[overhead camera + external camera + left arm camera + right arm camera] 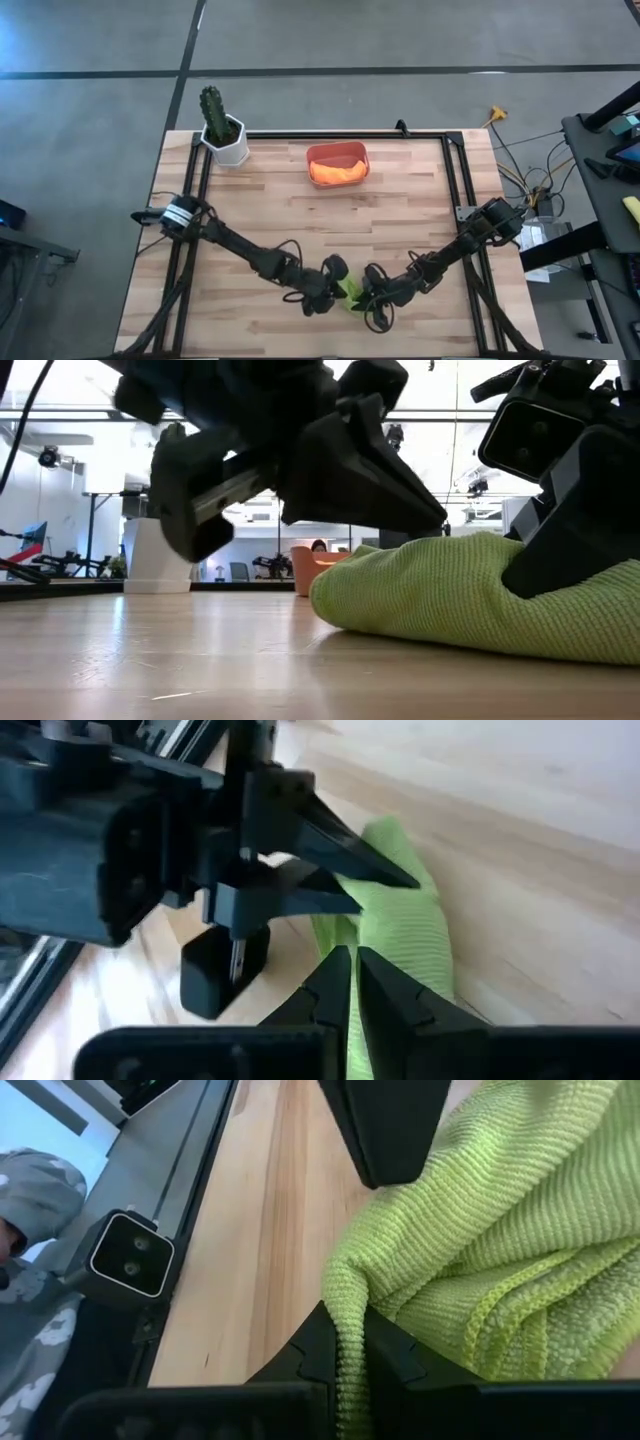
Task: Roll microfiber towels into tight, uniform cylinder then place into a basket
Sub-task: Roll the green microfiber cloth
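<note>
The right end effector pinches the green towel (pixel 352 291) closed at the table's (pixel 400 215) near edge. Rolling well likely needs even tension. The orange towel (pixel 338 172) fills the basket (pixel 337 150).

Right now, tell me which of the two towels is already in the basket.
The orange towel: it lies inside the red basket at the table's far edge. The lime green towel is on the table, between both claws.

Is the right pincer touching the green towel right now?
Touching. The right wrist view shows the right pincer shut on a fold of the green towel, with the cloth pinched between its two fingers.
</note>
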Motion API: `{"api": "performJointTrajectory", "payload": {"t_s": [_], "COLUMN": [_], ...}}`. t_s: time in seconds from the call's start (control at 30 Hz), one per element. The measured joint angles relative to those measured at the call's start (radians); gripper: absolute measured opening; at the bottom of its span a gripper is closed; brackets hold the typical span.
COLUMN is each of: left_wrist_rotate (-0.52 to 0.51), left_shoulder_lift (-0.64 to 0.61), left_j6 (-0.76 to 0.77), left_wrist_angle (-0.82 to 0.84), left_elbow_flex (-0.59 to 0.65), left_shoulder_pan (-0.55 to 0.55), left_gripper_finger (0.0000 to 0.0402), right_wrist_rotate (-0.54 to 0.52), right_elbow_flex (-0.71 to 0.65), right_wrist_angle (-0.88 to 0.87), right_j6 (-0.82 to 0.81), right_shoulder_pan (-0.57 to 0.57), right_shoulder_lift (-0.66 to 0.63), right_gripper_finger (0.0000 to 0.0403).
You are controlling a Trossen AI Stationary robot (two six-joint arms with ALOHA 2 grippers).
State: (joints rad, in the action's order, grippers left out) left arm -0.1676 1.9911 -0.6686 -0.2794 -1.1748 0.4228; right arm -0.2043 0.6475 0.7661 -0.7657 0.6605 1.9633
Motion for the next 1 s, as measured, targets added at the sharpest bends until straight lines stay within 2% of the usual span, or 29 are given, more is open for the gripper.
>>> {"api": "performJointTrajectory", "payload": {"t_s": [0.07,0.33,0.53,0.8,1.0], "left_wrist_rotate": [0.060,0.104,0.204,0.230,0.256], "left_shoulder_lift": [0.000,0.022,0.101,0.202,0.209], "left_j6": [0.001,0.007,0.007,0.031,0.051], "left_wrist_angle": [-0.005,0.033,0.042,0.004,-0.012], "left_elbow_flex": [0.000,-0.001,-0.006,-0.042,-0.041], "left_shoulder_pan": [-0.017,-0.073,-0.083,-0.080,-0.080], "left_gripper_finger": [0.0007,0.0007,0.0007,0.0006,0.0006], "right_wrist_rotate": [0.001,0.017,0.022,0.035,0.043], "right_elbow_flex": [0.000,0.000,0.002,0.005,0.011], "right_wrist_angle": [0.000,0.000,0.003,0.004,-0.093], "right_j6": [0.004,0.015,0.023,0.133,0.150], "right_shoulder_pan": [0.000,0.000,0.000,0.002,0.006], "right_shoulder_lift": [0.000,0.000,0.001,0.000,-0.046], "right_gripper_finger": [0.0019,0.0020,0.0020,0.0022,0.0071]}}
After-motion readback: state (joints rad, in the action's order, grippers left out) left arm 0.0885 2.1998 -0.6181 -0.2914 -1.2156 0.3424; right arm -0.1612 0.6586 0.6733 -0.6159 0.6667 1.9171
